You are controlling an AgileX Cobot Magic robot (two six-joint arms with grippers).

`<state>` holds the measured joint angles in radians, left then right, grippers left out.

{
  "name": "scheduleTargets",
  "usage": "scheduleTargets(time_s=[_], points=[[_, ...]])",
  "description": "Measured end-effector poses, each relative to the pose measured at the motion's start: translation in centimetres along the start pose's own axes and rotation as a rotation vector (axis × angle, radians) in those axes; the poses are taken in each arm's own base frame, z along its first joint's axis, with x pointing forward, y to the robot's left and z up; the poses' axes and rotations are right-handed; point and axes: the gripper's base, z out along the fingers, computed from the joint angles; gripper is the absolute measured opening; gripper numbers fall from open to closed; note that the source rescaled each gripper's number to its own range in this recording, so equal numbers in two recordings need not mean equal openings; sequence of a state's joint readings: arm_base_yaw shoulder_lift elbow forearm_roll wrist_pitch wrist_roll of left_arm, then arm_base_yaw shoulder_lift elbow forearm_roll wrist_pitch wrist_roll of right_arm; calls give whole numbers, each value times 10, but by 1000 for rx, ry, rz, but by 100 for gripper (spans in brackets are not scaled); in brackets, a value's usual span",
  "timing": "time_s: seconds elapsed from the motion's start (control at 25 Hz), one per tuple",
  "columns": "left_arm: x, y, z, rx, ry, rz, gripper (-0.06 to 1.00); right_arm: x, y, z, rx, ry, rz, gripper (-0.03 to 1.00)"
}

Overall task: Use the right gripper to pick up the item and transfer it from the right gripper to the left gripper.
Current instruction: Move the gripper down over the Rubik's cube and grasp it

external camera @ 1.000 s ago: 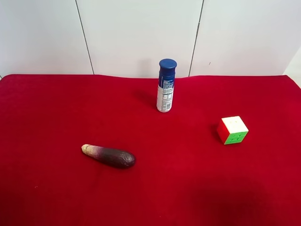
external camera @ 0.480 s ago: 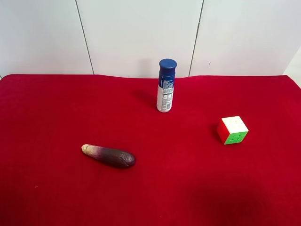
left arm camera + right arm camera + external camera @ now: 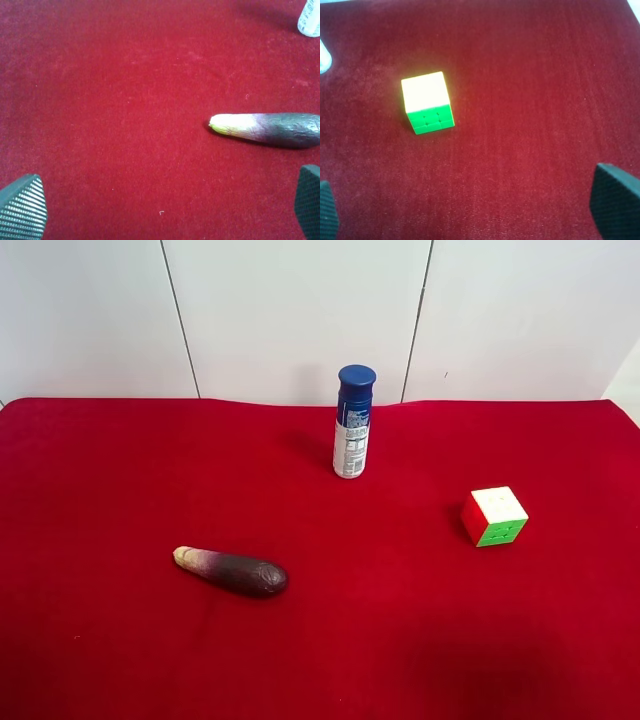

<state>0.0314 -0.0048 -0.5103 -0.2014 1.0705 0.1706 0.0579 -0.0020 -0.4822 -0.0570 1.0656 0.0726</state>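
- The right gripper (image 3: 472,207) hung over the red table (image 3: 545,75) with its jaws spread wide, holding nothing.
- The item (image 3: 427,102), white face up and a green side toward the jaws, sat ahead of them and well apart, off-centre toward one finger and turned slightly askew.
- It lay well in from the table's edge, at the exterior high view's right.
- The left gripper (image 3: 165,205), equally wide and empty, faced only the vegetable (image 3: 270,128) and the can (image 3: 310,20), so the right arm looked nearer.

Tabletop (image 3: 90,480): three items on it, well apart.
Spray can (image 3: 353,422): upright, near the far edge.
Puzzle cube (image 3: 494,516): before the can, to its right in the exterior high view.
Eggplant (image 3: 232,571): lying flat, further forward, to the can's left.
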Motion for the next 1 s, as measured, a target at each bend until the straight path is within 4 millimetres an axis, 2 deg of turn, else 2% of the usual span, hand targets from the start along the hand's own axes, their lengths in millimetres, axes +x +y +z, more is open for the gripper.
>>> scheduleTargets(time_s=[0.32, 0.56, 0.8, 1.0], points=[[0, 0, 0, 0, 0, 0, 100, -1, 0, 1, 0, 9, 0, 100], [0, 0, 0, 0, 0, 0, 100, -12, 2, 26, 9, 191, -10, 100], [0, 0, 0, 0, 0, 0, 100, -54, 5, 44, 13, 296, -17, 100], [0, 0, 0, 0, 0, 0, 100, -89, 8, 71, 11, 395, -50, 100]])
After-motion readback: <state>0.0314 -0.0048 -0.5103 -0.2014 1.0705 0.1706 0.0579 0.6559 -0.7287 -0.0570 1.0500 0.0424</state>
